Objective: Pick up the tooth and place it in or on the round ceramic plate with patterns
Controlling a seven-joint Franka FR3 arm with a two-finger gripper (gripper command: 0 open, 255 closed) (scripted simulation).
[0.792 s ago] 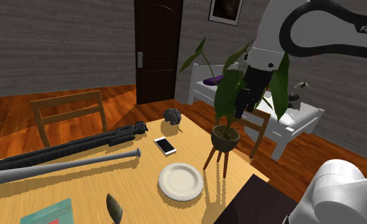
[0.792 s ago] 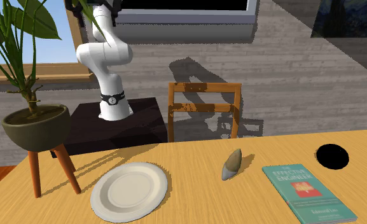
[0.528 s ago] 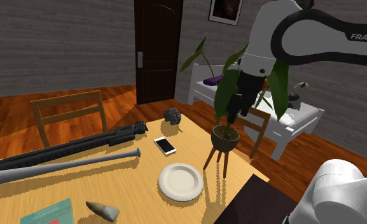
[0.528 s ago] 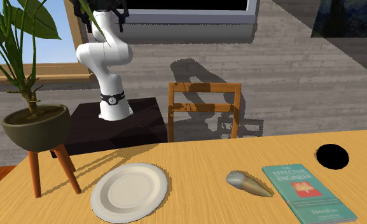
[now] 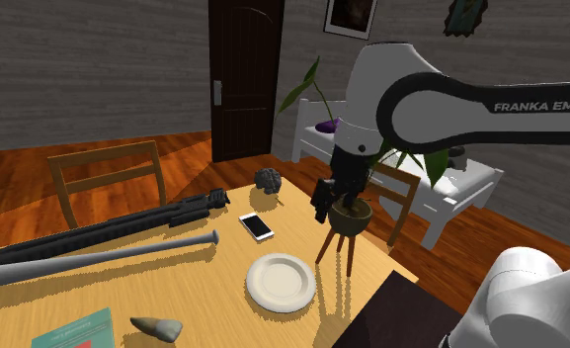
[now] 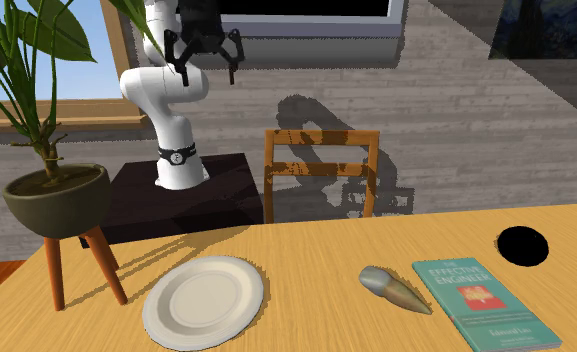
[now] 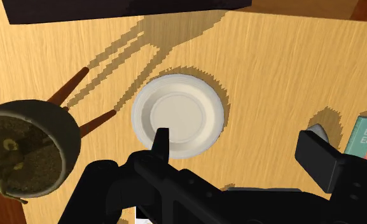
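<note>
My black tool hangs upper left, spread wide, empty.
Readied for the grey pointed tooth near the white round plate.

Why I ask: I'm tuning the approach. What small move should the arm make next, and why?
Probably carry the open pincer sideways until it hangs over the tooth, before lowering. It hovers high above the table, roughly over the empty plate, while the tooth lies untouched beside the teal book, off to the pincer's side.
</note>
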